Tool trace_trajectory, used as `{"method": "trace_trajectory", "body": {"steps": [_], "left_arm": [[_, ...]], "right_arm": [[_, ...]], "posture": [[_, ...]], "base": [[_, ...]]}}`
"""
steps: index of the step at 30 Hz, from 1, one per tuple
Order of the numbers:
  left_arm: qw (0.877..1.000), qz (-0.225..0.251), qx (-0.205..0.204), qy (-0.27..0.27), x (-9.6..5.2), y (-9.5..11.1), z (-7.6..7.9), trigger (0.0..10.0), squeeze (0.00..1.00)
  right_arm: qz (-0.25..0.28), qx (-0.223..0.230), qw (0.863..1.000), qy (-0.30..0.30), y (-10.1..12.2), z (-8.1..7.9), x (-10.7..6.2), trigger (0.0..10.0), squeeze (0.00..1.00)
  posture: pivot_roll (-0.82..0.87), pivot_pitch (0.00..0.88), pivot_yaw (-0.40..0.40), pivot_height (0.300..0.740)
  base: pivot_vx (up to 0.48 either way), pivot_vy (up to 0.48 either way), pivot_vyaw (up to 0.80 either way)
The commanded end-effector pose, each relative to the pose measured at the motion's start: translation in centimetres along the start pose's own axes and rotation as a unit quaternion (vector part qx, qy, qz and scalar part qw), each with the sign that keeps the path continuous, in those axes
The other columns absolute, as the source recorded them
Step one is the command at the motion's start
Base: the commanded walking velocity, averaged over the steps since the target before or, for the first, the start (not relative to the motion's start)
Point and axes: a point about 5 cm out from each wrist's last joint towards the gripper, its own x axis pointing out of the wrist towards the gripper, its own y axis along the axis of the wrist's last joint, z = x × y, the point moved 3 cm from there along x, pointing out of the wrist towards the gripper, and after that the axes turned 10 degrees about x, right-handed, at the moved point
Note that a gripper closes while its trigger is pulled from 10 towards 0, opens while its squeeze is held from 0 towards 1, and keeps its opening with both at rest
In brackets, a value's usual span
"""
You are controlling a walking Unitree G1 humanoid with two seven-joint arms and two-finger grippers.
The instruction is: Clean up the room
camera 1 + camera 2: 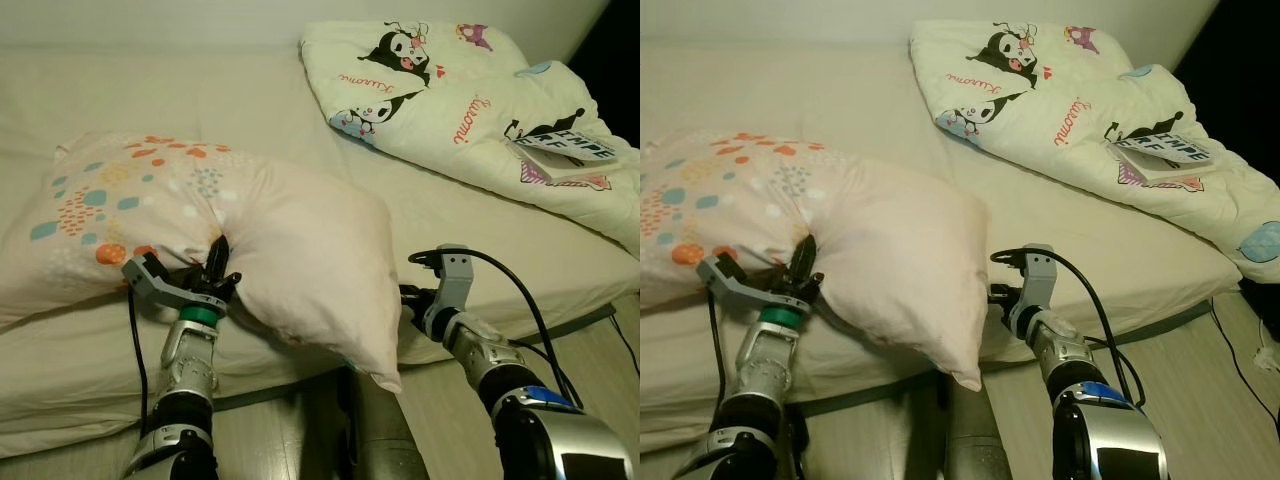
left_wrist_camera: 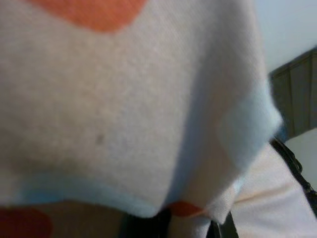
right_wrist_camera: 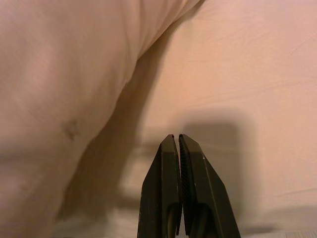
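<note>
A wide bed with a cream fitted sheet [image 1: 200, 90] takes up most of the room ahead, its near edge running above a strip of pale wood-look floor [image 1: 440, 420], with a plain pale wall behind. On the far right of the mattress lies one crumpled cream quilt printed with black-and-white cartoon figures and red script [image 1: 450, 90]. On the near left lies one large soft pillow, pale pink with orange, teal and blue dots on its left half [image 1: 230, 240], its right corner hanging over the bed's edge. One thin book with a white cover and bold black lettering [image 1: 570, 152] rests on the quilt near its right end. The left gripper [image 1: 214, 272] is pressed into the pillow's front fold, its black fingers pinching a bunch of the fabric, and the left wrist view is close against dotted cloth. The right gripper [image 3: 179, 168] hovers just beside the pillow's right flank, above the sheet, with its fingers pressed together on nothing. The step in hand looks like moving or straightening the pillow; the next move likely calls for the right gripper to spread its fingers and take the overhanging side, so both arms can lift the pillow toward the head of the bed.
</note>
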Motion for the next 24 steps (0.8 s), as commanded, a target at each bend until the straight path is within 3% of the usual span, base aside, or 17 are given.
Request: {"method": "trace_trajectory", "body": {"steps": [1, 4, 5, 7, 8, 9, 10, 11, 17, 21, 22, 24], "left_arm": [[1.000, 0.010, 0.017, -0.024, 0.6, 1.1, 0.9, 0.0, 0.00], [0.995, 0.040, 0.072, -0.054, 0.9, 4.0, 1.4, 0.0, 0.00], [0.995, 0.040, 0.072, -0.054, 0.9, 4.0, 1.4, 0.0, 0.00], [0.987, 0.045, 0.138, -0.068, 0.9, 5.7, 1.9, 0.0, 0.00], [0.987, 0.045, 0.138, -0.068, 0.9, 5.7, 1.9, 0.0, 0.00], [0.977, 0.034, 0.198, -0.078, 0.6, 6.0, 2.3, 0.0, 0.00], [0.977, 0.034, 0.198, -0.078, 0.6, 6.0, 2.3, 0.0, 0.00], [0.969, 0.025, 0.230, -0.082, 0.2, 6.0, 2.4, 0.0, 0.00], [0.969, 0.020, 0.239, -0.062, -0.4, 6.0, 1.8, 0.0, 0.00], [0.968, -0.013, 0.250, -0.015, -1.4, 4.3, 0.3, 0.0, 0.00], [0.968, -0.033, 0.247, 0.003, -2.0, 3.1, -0.2, 10.0, 0.00], [0.969, -0.047, 0.242, 0.017, -2.6, 2.1, -0.4, 10.0, 0.00]], "right_arm": [[0.000, 0.002, 1.000, -0.002, -0.1, -0.1, 0.0, 10.0, 0.00], [0.001, 0.004, 1.000, 0.002, -0.1, -0.4, 0.2, 10.0, 0.00], [0.001, 0.004, 1.000, 0.002, -0.1, -0.4, 0.2, 10.0, 0.00], [0.006, 0.000, 1.000, 0.012, 0.1, -1.0, 0.4, 10.0, 0.00], [0.006, 0.000, 1.000, 0.012, 0.1, -1.0, 0.4, 10.0, 0.00], [0.020, 0.007, 0.999, 0.031, 0.7, -1.7, 0.7, 10.0, 0.00], [0.020, 0.007, 0.999, 0.031, 0.7, -1.7, 0.7, 10.0, 0.00], [0.025, 0.014, 0.999, 0.039, 0.9, -2.1, 0.8, 10.0, 0.00], [0.025, 0.016, 0.998, 0.049, 1.0, -2.7, 1.0, 10.0, 0.00], [0.025, 0.022, 0.998, 0.057, 0.9, -3.1, 1.1, 10.0, 0.00], [0.025, 0.024, 0.998, 0.059, 0.9, -3.2, 1.1, 10.0, 0.00], [0.025, 0.026, 0.998, 0.061, 0.8, -3.3, 1.2, 10.0, 0.00]], "posture": [[-0.14, 0.000, -0.047, 0.560], [-0.14, 0.000, -0.046, 0.560], [-0.14, 0.000, -0.046, 0.560], [-0.12, 0.000, -0.039, 0.560], [-0.12, 0.000, -0.039, 0.560], [-0.12, 0.000, -0.033, 0.570], [-0.12, 0.000, -0.033, 0.570], [-0.11, 0.000, -0.030, 0.580], [-0.10, 0.000, -0.025, 0.595], [-0.09, 0.000, -0.022, 0.605], [-0.09, 0.000, -0.022, 0.610], [-0.08, 0.000, -0.026, 0.615]], "base": [[0.000, 0.000, 0.00], [0.000, 0.000, 0.00], [0.000, 0.000, 0.00], [0.000, 0.000, 0.00], [0.000, 0.000, 0.00], [0.000, 0.000, 0.00], [0.000, 0.000, 0.00], [0.000, 0.000, 0.00], [0.000, 0.000, 0.00], [0.000, 0.000, 0.00], [0.000, 0.000, 0.00], [0.000, 0.000, 0.00]]}}
